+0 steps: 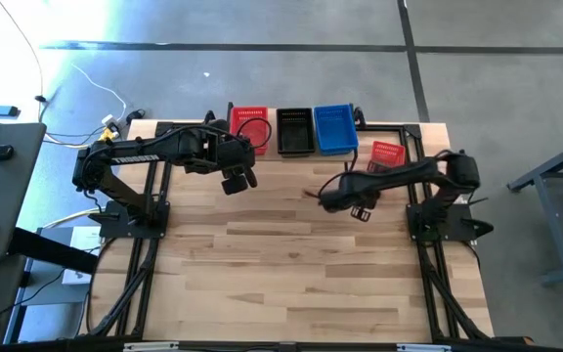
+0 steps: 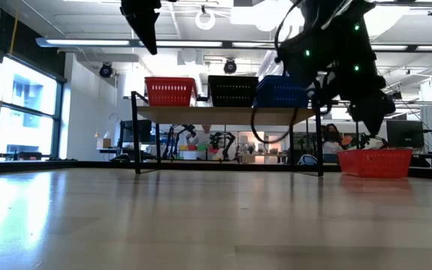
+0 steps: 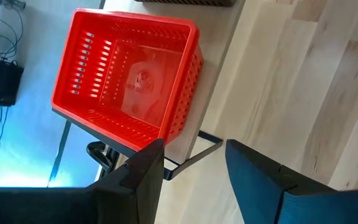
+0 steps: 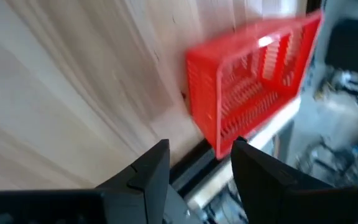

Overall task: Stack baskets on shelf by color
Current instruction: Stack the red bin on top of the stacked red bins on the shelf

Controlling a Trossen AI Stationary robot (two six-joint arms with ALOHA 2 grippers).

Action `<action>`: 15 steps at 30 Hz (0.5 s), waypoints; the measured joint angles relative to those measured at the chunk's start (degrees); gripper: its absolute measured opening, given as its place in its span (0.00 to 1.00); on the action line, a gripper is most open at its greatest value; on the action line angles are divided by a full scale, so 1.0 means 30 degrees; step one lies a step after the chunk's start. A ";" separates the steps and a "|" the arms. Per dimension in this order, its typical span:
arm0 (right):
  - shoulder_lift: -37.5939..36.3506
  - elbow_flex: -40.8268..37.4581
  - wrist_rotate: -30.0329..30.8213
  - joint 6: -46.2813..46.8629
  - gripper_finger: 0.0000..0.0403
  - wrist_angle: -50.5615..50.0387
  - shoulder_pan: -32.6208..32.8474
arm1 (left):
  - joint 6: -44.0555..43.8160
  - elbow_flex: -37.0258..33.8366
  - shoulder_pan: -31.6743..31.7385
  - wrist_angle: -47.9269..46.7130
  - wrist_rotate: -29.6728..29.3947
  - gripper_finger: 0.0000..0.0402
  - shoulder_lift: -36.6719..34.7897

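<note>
At the far edge of the wooden table (image 1: 291,254) stands the shelf (image 2: 227,114), a light plank on thin black legs, bearing three baskets in a row. Seen from above, these run from the left arm's side to the right arm's side: a red basket on the shelf (image 1: 250,126), a black basket (image 1: 294,130) in the middle and a blue basket (image 1: 334,128). The three sit close together, the black and blue ones touching or nearly so.

A second red basket (image 1: 387,153) rests on the tabletop itself, off the shelf, near the far corner on the right arm's side. In the low view it sits upright on the table surface beside the shelf's leg.

The left gripper (image 3: 194,174) hangs above the table just in front of the shelf's red end. Its two fingers are spread apart with nothing between them; its wrist view looks down into the red basket on the shelf.

The right gripper (image 4: 201,171) is raised over the table, a little toward the middle from the red basket on the tabletop. Its fingers are likewise parted and grip nothing; that basket lies just beyond the fingertips, apart from them.
</note>
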 joint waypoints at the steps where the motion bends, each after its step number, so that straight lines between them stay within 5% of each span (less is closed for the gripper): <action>1: 0.0253 0.0000 -0.0002 0.0404 0.39 -0.0348 0.0000 | 0.0000 0.0000 0.0000 -0.0008 0.0000 0.40 0.0000; 15: 0.1345 -0.0853 -0.0490 0.2964 0.39 0.0823 -0.0119 | -0.0496 0.0000 -0.0004 0.0003 0.0007 0.40 0.0000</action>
